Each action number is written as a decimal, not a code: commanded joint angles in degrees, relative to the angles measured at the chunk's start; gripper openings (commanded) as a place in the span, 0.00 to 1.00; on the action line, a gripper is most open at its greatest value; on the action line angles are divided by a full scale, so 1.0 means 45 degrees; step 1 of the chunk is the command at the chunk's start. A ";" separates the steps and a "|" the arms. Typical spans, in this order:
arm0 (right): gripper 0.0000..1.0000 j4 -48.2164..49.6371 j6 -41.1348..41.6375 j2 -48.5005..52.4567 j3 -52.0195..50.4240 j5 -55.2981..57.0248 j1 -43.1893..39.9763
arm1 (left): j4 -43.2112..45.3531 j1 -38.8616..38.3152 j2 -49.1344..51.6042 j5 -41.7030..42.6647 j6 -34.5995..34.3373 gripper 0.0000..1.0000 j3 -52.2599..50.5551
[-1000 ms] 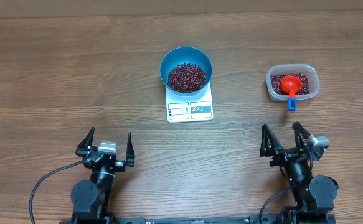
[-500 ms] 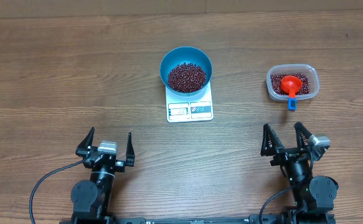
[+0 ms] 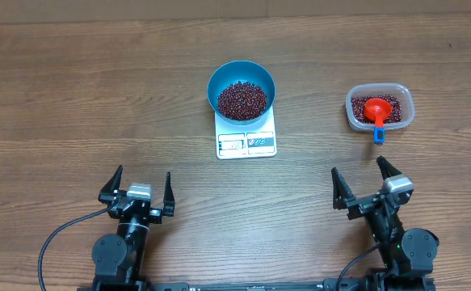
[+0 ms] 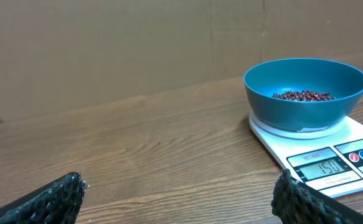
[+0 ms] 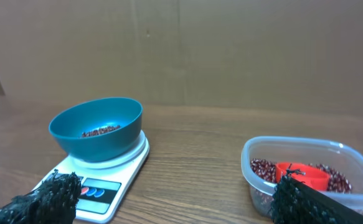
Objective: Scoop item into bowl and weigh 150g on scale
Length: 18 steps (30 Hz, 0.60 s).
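Observation:
The blue bowl [image 3: 214, 81] stands on the white scale [image 3: 246, 144] at the table's middle, with a heap of dark red beans [image 3: 241, 99] inside. In the left wrist view the bowl [image 4: 306, 112] and beans [image 4: 304, 95] sit at the right, and the scale [image 4: 330, 165] display reads 150. My left gripper [image 3: 144, 172] [image 4: 180, 176] is open and holds nothing, near the front left. My right gripper [image 3: 358, 166] [image 5: 178, 179] is open and holds nothing, near the front right. It faces to the right of the bowl [image 5: 97, 134] and scale [image 5: 100, 186].
A clear plastic container [image 3: 351, 109] [image 5: 306, 149] stands at the right with more beans and an orange-red scoop [image 3: 376, 109] [image 5: 302, 174] in it. The scoop's blue handle end [image 3: 378, 134] hangs over the near rim. A brown cardboard wall backs the table.
My right gripper has turned a little to the left, and its left fingertip has dropped toward the front. The left arm, bowl, scale and container are unchanged.

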 commanded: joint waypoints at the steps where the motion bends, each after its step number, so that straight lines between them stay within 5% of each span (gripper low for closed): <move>1: 1.00 0.0121 -0.1010 -0.0151 -0.0131 -0.0345 0.0063 | -0.0024 0.0049 -0.0083 -0.0087 -0.0185 0.99 -0.0049; 18: 1.00 0.0165 -0.0797 -0.0151 -0.0131 -0.0476 0.0063 | -0.0024 0.0049 -0.0083 -0.0087 -0.0185 0.99 -0.0049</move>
